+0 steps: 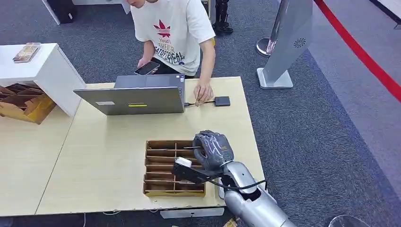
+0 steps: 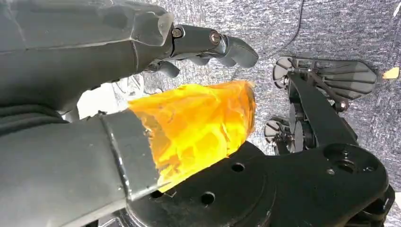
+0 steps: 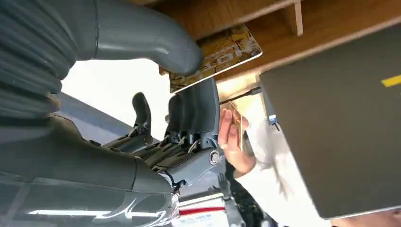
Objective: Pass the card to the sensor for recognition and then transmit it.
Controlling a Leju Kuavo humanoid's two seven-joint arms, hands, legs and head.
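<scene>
In the right wrist view a card (image 3: 215,56) with a brown and gold pattern is pinched between my right hand's thumb (image 3: 142,33) and its fingers (image 3: 194,109). In the head view my right hand (image 1: 213,149) hovers over the right side of a divided cardboard tray (image 1: 161,191) on the table. The sensor (image 1: 222,101), a small black box, lies at the table's far edge, cabled to a laptop (image 1: 137,99). A person's hand (image 1: 203,93) rests just beside it. My left hand (image 2: 71,71) hangs over the carpet and holds nothing, its orange-wrapped thumb (image 2: 198,123) apart from the fingers.
A person in a white T-shirt (image 1: 172,28) sits behind the laptop holding a phone (image 1: 147,68). A white cabinet (image 1: 42,75) and an open cardboard box (image 1: 23,104) stand at the left. A grey kiosk stand (image 1: 283,47) rises on the carpet beyond the table's right corner.
</scene>
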